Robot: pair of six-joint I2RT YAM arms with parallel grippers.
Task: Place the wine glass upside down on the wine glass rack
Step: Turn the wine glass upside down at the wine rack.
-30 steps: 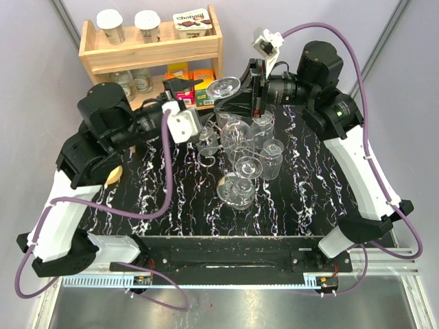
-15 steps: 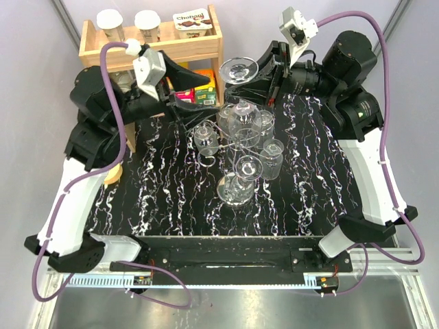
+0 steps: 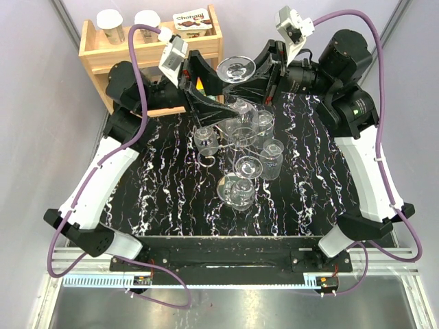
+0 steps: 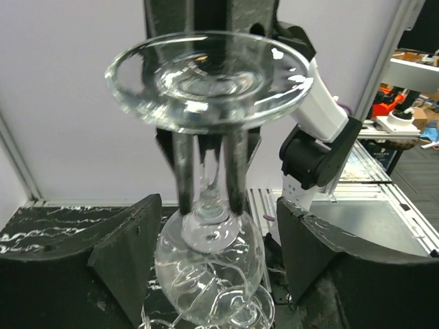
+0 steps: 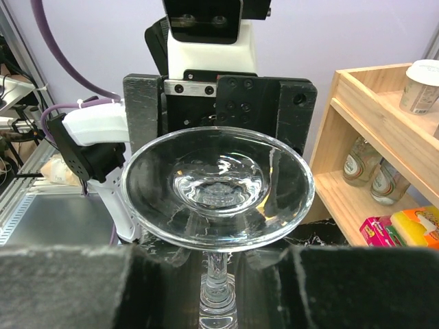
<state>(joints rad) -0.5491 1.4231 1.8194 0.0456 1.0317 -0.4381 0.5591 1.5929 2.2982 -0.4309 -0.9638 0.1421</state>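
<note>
1. Legibly, only one label can be read: "Chobani" in brown on the white lid of a yoghurt tub (image 3: 190, 19), which sits on top of the pale wooden two-tier shelf (image 3: 154, 49). The small yellow and orange packs (image 5: 410, 225) lower down are too blurred to read.
2. The clear long-stemmed wine glass (image 3: 236, 68) is in the air and upside down, its round foot uppermost. It is at the far side of the thin silver wire rack (image 3: 223, 184) with scroll arms and a shiny disc base.
3. The right gripper (image 3: 264, 82) pinches the stem just under the foot, one finger pressed to each side.
4. The left gripper (image 3: 225, 96) is spread wide, with a finger on either side of the bowl and apart from it.
5. In the left wrist view wire curls show through the lower bowl; I cannot tell whether they touch it.
6. The shelf stands at the far left corner, just behind the left gripper. The rack is mid-table and hung with several other clear glasses (image 3: 240, 168), well apart from the near edge.
7. The black table (image 3: 158, 192) is veined with white like marble, and pale lilac-grey walls close the room behind it.
</note>
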